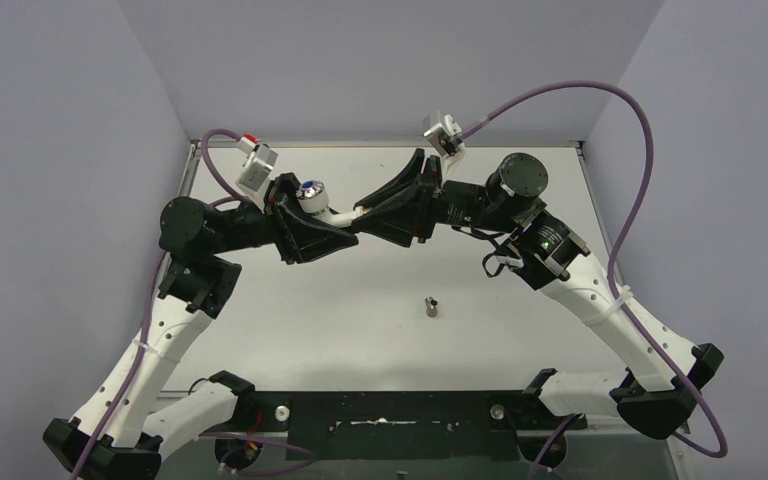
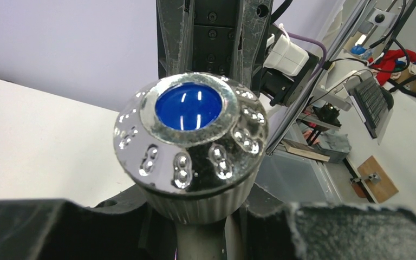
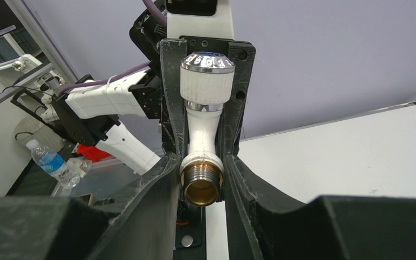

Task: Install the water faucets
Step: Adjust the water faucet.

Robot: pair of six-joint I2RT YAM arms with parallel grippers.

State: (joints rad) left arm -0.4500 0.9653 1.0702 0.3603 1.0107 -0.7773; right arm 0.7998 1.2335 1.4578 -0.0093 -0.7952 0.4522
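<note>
Robotics lab, white table (image 1: 360, 300) in lavender booth (image 1: 60, 120), keyboard (image 2: 372, 104), water bottle (image 3: 46, 160), cables (image 2: 395, 21) beyond

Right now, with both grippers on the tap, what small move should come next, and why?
Probably open the right gripper and back it off. The left gripper is already shut on the tap just below its knob, so it can likely carry it alone, while the threaded fitting stands untouched on the table.

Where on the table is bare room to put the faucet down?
Bare tabletop lies both sides of the standing threaded fitting, out to the left arm and the right arm. Crowded: the far middle, where they hold the faucet.
</note>
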